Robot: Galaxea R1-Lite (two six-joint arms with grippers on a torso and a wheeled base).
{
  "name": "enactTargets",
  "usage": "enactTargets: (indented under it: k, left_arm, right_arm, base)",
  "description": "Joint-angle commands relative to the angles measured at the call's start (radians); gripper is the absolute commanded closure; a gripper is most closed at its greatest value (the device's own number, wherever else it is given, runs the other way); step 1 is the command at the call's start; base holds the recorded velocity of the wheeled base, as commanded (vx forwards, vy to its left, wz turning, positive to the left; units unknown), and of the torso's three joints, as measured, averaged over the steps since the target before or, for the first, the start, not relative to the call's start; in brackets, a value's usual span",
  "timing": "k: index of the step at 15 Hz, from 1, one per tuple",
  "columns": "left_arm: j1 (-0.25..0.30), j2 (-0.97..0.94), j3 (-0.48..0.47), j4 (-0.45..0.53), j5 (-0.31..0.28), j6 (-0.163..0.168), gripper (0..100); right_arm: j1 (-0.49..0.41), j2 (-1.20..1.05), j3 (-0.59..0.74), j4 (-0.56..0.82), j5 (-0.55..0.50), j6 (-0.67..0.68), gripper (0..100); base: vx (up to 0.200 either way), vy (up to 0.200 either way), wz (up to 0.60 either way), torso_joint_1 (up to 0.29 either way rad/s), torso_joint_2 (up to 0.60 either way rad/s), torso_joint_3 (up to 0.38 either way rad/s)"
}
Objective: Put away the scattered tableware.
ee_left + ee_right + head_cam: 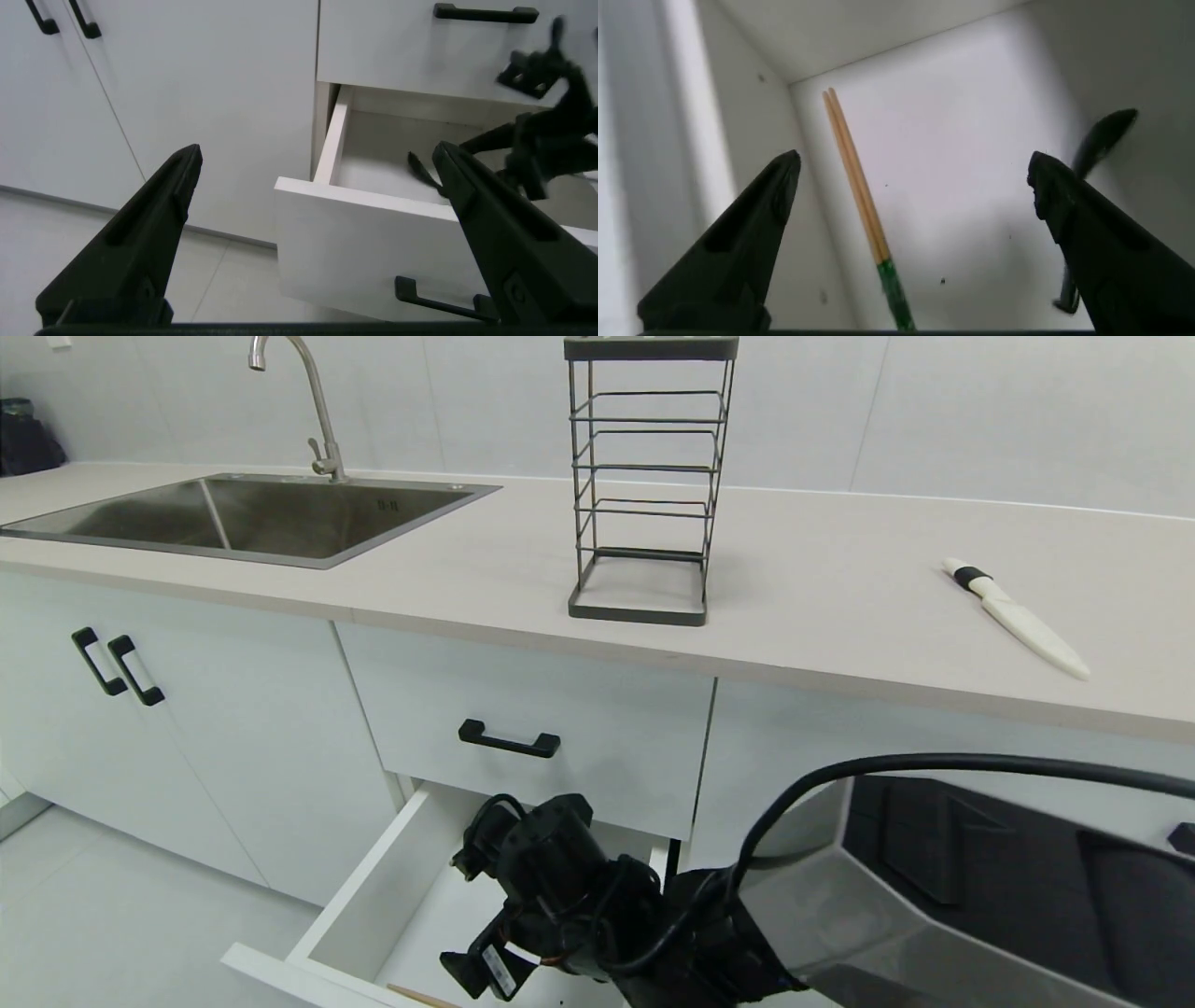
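A white knife [1018, 621] with a black band lies on the counter at the right. The low drawer [347, 894] is pulled out. My right gripper [913, 168] hangs open and empty just above the drawer's floor. A pair of wooden chopsticks [861, 219] with green ends lies under it, and a dark utensil [1102, 140] lies off to one side. My right gripper [485, 969] sits low inside the drawer. My left gripper [318, 159] is open and empty, held out in front of the cabinets and facing the drawer [374, 247].
A dark wire rack [644, 485] stands mid-counter, with the sink [243, 513] and tap at the left. A shut drawer with a black handle [509, 740] sits right above the pulled-out one. Cabinet doors are at the left, with floor in front of them.
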Motion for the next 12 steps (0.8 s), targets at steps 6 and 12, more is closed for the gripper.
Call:
enactTargets:
  k: [6, 12]
  left_arm:
    - [0.002, 0.001, -0.001, 0.0, 0.001, 0.0, 0]
    - [0.0, 0.001, 0.001, 0.0, 0.001, 0.0, 0]
  right_arm:
    - [0.047, -0.454, 0.601, -0.345, -0.049, 0.007, 0]
    - [0.024, -0.822, 0.946, -0.378, -0.045, 0.012, 0]
  base:
    - [0.0, 0.0, 0.0, 0.0, 0.0, 0.0]
    - [0.0, 0.0, 0.0, 0.0, 0.0, 0.0]
